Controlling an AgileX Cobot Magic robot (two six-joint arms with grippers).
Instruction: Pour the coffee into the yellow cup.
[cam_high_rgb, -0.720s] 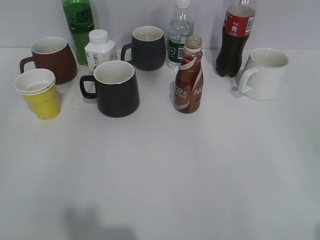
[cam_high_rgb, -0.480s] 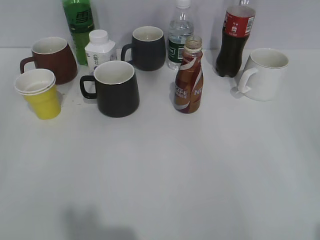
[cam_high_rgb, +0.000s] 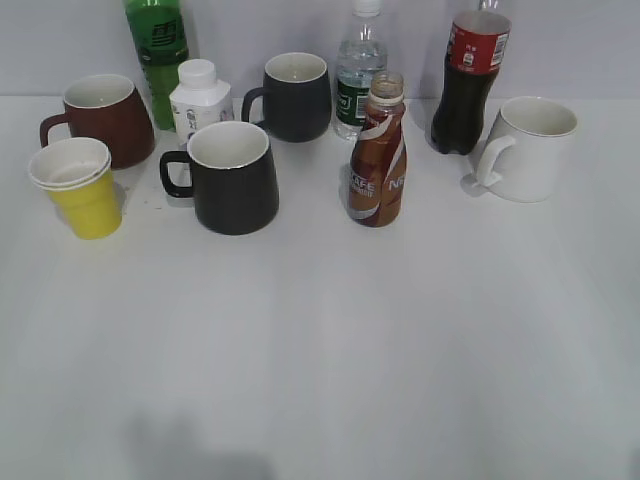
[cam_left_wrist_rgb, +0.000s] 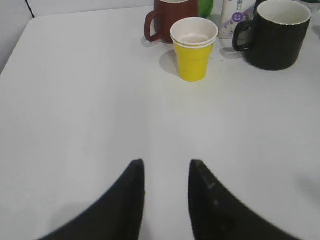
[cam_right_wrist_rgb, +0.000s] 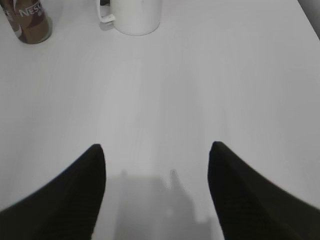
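The coffee bottle (cam_high_rgb: 378, 165), brown with a swirled Nescafe label and no cap, stands upright mid-table; its lower part shows in the right wrist view (cam_right_wrist_rgb: 29, 20) at top left. The yellow cup (cam_high_rgb: 82, 187), white inside, stands at the far left; in the left wrist view (cam_left_wrist_rgb: 194, 48) it is ahead of the jaws. My left gripper (cam_left_wrist_rgb: 166, 167) is open and empty, well short of the cup. My right gripper (cam_right_wrist_rgb: 156, 150) is open wide and empty, far from the bottle. Neither gripper shows in the exterior view.
A brown-red mug (cam_high_rgb: 105, 118), a black mug (cam_high_rgb: 232, 176), a dark mug (cam_high_rgb: 293, 95), a white mug (cam_high_rgb: 530, 147), a green bottle (cam_high_rgb: 157, 50), a small white bottle (cam_high_rgb: 199, 97), a water bottle (cam_high_rgb: 360, 70) and a cola bottle (cam_high_rgb: 470, 75) stand along the back.
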